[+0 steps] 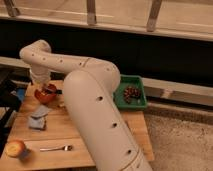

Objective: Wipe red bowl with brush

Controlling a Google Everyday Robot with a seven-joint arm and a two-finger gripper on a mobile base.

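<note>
The red bowl sits at the back left of the wooden table. My gripper hangs at the end of the white arm, right over the bowl, hiding part of the inside. A slim dark piece that looks like the brush sticks out to the right from the bowl beside the gripper. Whether the gripper holds it I cannot make out.
A green tray with dark lumps stands at the table's back right. A blue-grey cloth lies in front of the bowl. A silver fork and a round orange fruit lie near the front edge. My bulky arm covers the table's middle.
</note>
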